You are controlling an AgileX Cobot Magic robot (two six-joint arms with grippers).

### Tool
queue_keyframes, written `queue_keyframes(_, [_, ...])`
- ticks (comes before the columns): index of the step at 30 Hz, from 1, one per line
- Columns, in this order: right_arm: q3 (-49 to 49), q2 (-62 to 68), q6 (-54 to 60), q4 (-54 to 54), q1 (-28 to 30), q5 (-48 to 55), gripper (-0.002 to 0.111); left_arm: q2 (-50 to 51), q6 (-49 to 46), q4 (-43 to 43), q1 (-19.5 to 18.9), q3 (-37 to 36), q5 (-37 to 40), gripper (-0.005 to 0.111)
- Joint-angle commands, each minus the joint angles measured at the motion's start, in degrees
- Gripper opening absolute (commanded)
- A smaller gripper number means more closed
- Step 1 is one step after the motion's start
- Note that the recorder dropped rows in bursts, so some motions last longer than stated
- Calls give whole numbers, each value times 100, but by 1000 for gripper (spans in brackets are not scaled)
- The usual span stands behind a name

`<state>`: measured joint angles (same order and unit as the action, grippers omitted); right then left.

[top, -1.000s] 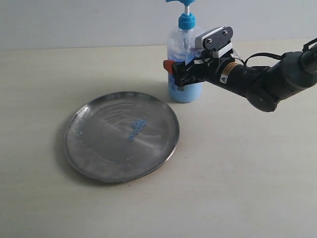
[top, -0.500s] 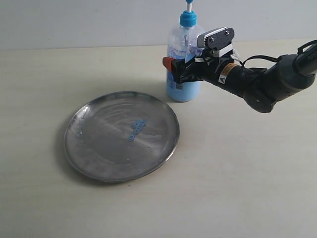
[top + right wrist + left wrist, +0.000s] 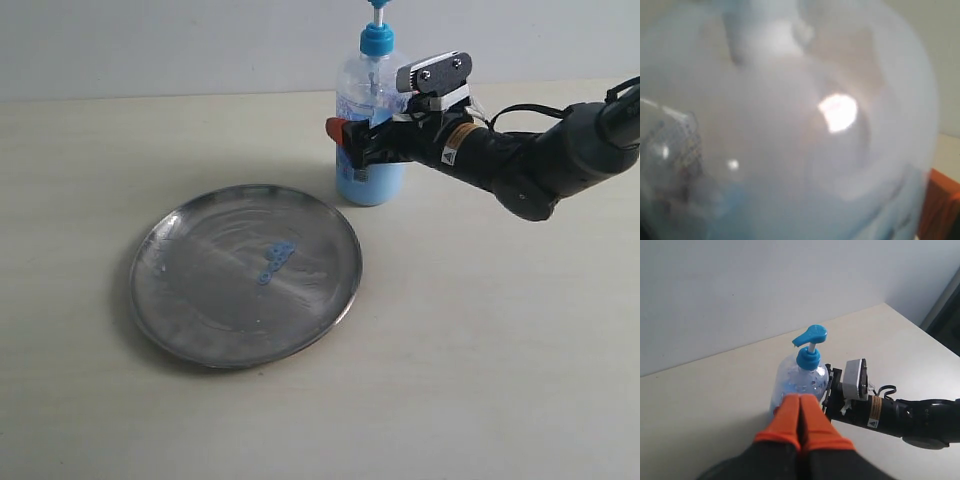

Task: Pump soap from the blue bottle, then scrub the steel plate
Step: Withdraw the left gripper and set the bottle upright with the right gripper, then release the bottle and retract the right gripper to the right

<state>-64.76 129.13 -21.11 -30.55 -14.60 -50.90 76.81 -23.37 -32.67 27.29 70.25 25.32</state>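
The blue bottle (image 3: 368, 130) stands upright at the far side of the surface (image 3: 480, 340), just beyond the right part of the steel plate's rim. The steel plate (image 3: 160, 300) lies flat on the near left. A small cluster of blue soap (image 3: 275, 260) sits near the plate's middle as separate dabs, not spread out.

The right gripper (image 3: 358, 138) reaches in from the right, its jaws closed around the bottle's body at about mid-height. One orange tip shows on the bottle's left flank. In the right wrist view the bottle (image 3: 790, 130) fills the picture, blurred.

The left gripper (image 3: 800, 422) has its orange jaws pressed together and holds nothing. It is up high, well short of the bottle (image 3: 800, 382) and its pump head (image 3: 810, 335). It does not show in the exterior view.

Judging by the dabs, the pumping step has delivered at least some soap. Though the left jaws are well away from the pump head, more pumping may be in hand; that cannot be told for certain. The scrubbing looks wholly undone: the soap is unsmeared, and no sponge or brush shows in any view.
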Motion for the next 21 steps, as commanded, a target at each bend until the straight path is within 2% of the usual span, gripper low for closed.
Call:
queue_keyframes(1, [-18, -353, -335, -471, 8, 36, 105, -204, 28, -52, 15, -214, -144, 1])
queue_keyframes(9, [-18, -855, -663, -562, -6, 1136, 105, -414, 28, -66, 15, -511, -192, 1])
queue_keyframes(13, [-18, -1136, -1051, -922, -6, 1362, 105, -512, 28, -66, 15, -690, -192, 1])
queue_keyframes(18, [26, -1570, -1458, -1415, -6, 2201, 105, -644, 28, -66, 15, -902, -159, 1])
queue_keyframes(21, [198, -1887, -1733, -1668, -6, 2203, 105, -706, 28, -53, 15, -1010, -131, 1])
